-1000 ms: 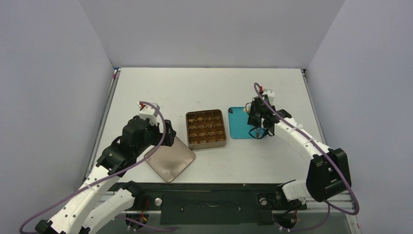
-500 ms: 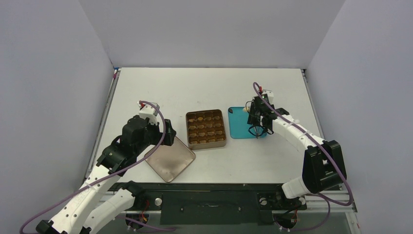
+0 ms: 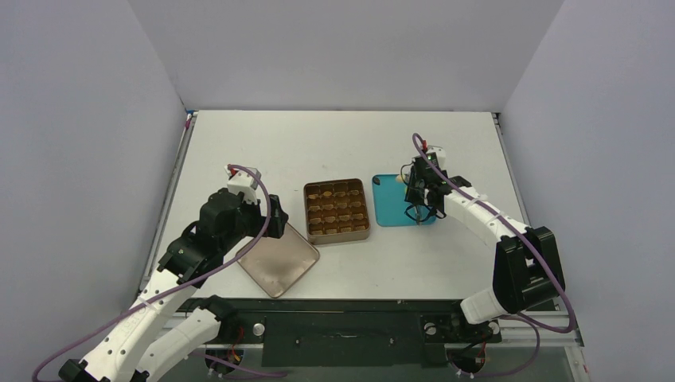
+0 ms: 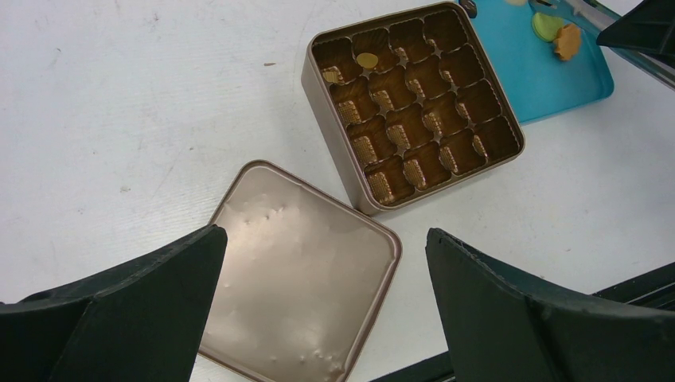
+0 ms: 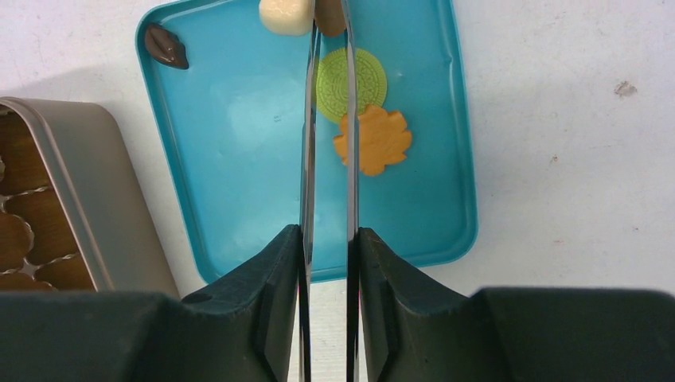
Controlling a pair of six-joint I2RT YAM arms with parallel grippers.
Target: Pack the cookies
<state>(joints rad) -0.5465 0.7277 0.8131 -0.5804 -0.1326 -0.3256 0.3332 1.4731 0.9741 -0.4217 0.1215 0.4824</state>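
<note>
The white counter (image 3: 334, 143) has pale grey walls on three sides. In the middle sits a square gold tin with many little cups (image 3: 337, 211). Its flat gold lid (image 3: 278, 259) lies on the counter close by the tin's front left corner. Just to the right of the tin lies a shallow blue-green tray (image 3: 386, 211).

The left tool (image 4: 322, 235) hangs above the lid. Its two fingers are spread wide and hold nothing.

The right tool (image 5: 328, 239) is over the tray, squeezed tight on long metal tweezers (image 5: 307, 143). The tweezers point to the far end of the tray. A small brown cookie (image 5: 328, 16) is between their tips, but I cannot tell if they pinch it.

On the tray lie a pale cream cookie (image 5: 286, 14) right beside the brown one, a dark brown cookie (image 5: 166, 46) in a corner, a round green cookie (image 5: 366, 79), and an orange leaf-shaped cookie (image 5: 374, 140) touching the green one. One round yellow cookie (image 4: 367, 60) sits in a cup of the tin, near a corner.
</note>
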